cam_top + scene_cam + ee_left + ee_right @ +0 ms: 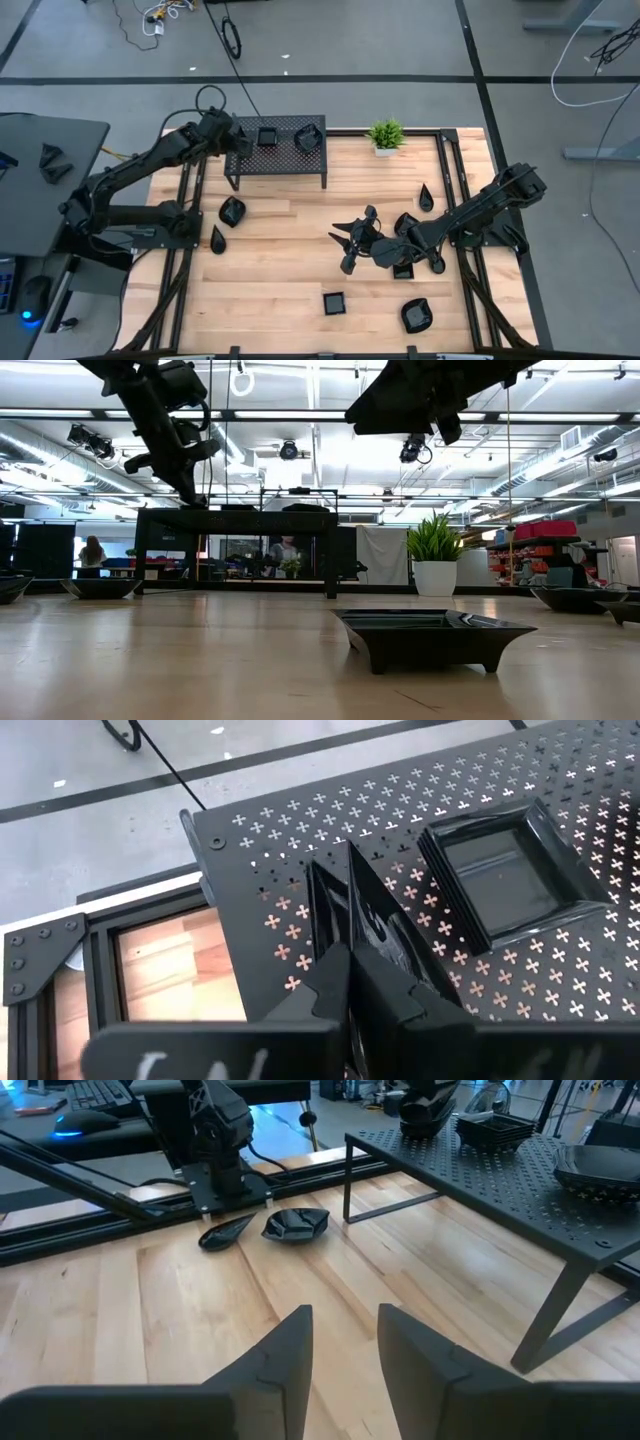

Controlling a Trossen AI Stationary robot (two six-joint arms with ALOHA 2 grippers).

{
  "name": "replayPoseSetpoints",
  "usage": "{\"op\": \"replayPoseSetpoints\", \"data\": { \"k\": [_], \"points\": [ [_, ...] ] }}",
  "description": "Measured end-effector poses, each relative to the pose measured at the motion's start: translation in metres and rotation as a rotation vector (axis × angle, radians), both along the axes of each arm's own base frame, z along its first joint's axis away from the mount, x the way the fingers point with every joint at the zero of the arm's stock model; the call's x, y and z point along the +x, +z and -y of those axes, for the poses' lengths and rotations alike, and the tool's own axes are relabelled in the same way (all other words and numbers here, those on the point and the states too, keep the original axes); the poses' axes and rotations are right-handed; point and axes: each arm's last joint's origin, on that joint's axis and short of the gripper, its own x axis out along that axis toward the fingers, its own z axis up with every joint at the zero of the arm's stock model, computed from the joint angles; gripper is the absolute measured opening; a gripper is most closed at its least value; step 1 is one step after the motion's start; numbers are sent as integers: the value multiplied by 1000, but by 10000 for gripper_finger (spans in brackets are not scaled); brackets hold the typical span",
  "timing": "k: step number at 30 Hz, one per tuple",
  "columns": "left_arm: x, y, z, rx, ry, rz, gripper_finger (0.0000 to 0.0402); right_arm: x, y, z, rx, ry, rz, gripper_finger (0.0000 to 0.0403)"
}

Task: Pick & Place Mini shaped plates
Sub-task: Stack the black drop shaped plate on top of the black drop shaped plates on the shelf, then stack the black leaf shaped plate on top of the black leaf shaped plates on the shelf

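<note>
Left gripper (pixel 348 955): lower part of fingers cut off by left wrist view's edge; thin black plate (pixel 375 925) between them partly hidden, shape unclear. Low view: both arms cropped at top, grippers in sight; 2 people (pixel 92 552) in background too small, blurred.

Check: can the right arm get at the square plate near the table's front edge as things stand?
Probably yes. The right gripper is open, holds nothing and hovers mid-table; the square plate sits alone on bare wood just in front of it, with nothing between. The left gripper is over the rack.
</note>
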Motion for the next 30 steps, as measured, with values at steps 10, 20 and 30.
{"op": "replayPoseSetpoints", "data": {
  "k": [10,20,30],
  "points": [
    [0,0,0,-1,-1,0,77,0,0,0,0,0,0,116],
    [-4,15,18,33,-104,66,63,0,0,0,0,0,0,116],
    [28,19,73,100,-393,36,10,0,0,0,21,-7,9,116]
  ]
}}
